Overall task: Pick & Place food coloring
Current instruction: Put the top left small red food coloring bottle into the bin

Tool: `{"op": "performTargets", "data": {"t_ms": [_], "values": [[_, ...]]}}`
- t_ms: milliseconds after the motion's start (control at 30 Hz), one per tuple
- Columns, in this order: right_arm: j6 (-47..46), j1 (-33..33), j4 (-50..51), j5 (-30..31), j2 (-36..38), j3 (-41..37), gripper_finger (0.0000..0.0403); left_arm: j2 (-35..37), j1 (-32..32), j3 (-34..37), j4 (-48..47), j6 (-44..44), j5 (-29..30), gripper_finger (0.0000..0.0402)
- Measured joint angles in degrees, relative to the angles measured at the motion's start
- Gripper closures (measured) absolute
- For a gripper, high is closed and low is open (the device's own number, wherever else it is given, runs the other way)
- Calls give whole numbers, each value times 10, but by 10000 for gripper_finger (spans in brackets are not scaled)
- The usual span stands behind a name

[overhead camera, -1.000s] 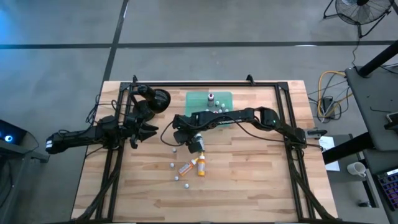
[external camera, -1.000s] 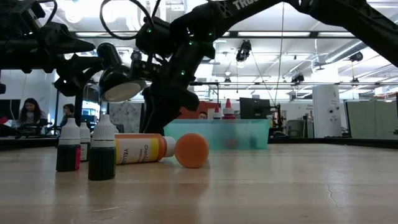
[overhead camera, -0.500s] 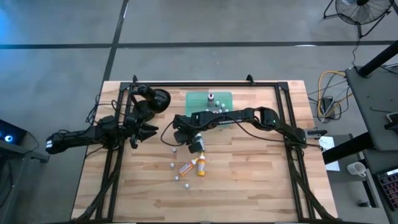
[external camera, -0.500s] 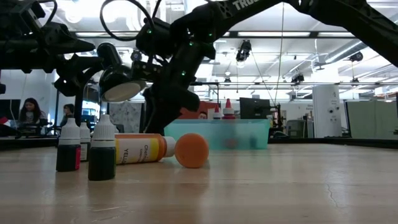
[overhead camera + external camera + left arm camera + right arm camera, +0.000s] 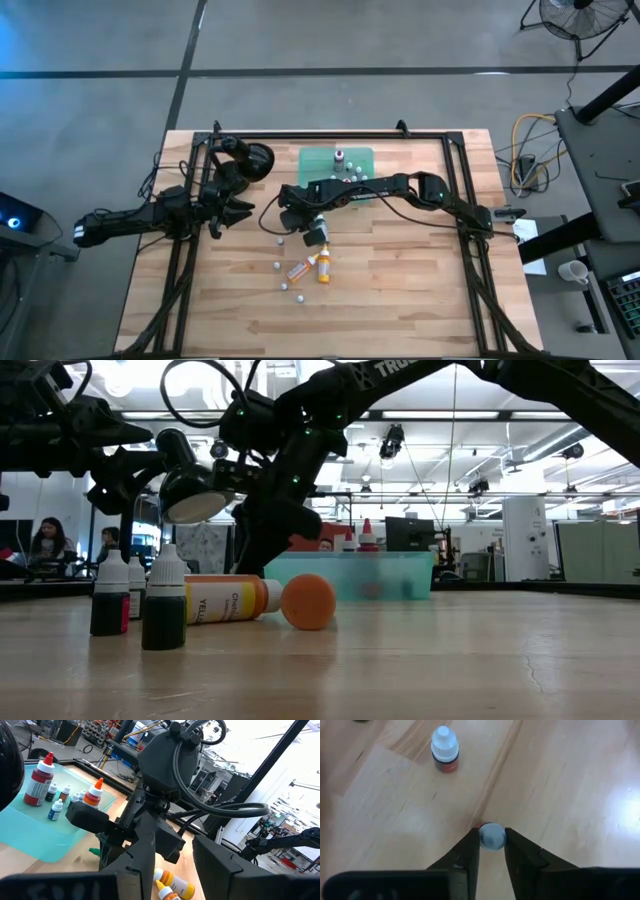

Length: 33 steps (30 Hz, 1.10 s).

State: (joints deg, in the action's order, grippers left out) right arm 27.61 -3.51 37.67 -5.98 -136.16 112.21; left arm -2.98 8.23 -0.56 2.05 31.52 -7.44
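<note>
- Food coloring bottle (image 5: pixel 492 836), white-capped, stands near table centre, pinched at the cap between the right gripper (image 5: pixel 491 851) fingers.
- Risk: the hold sits only on the rounded cap, so the bottle may slip or tip on lifting.
- Another small red bottle (image 5: pixel 445 749) stands at 8 o'clock from it; orange-yellow bottles (image 5: pixel 310 267) lie at 6 o'clock.
- Left gripper (image 5: pixel 228 212) waits partly parted, empty, at 9 o'clock.

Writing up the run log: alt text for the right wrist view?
The right gripper has its two dark fingers closed around a small white-capped bottle on the wooden table. Another small white-capped bottle stands beyond it.
</note>
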Motion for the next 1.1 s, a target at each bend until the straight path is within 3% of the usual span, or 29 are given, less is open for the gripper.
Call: {"op": "performTargets", "data": {"t_ms": [200,300,533,633,800,900,1100], "values": [[-31,0,9,1,0,9,330,0,0,0,0,0,0,296],[-98,0,19,3,3,32,339,0,0,0,0,0,0,296],[-264,-4,148,125,27,138,342,0,0,0,0,0,0,296],[-315,-21,219,147,27,189,343,0,0,0,0,0,0,296],[-387,-82,257,133,27,209,343,0,0,0,0,0,0,296],[-425,-126,254,82,26,192,343,0,0,0,0,0,0,296],[-439,-181,232,77,22,140,344,0,0,0,0,0,0,296]]}}
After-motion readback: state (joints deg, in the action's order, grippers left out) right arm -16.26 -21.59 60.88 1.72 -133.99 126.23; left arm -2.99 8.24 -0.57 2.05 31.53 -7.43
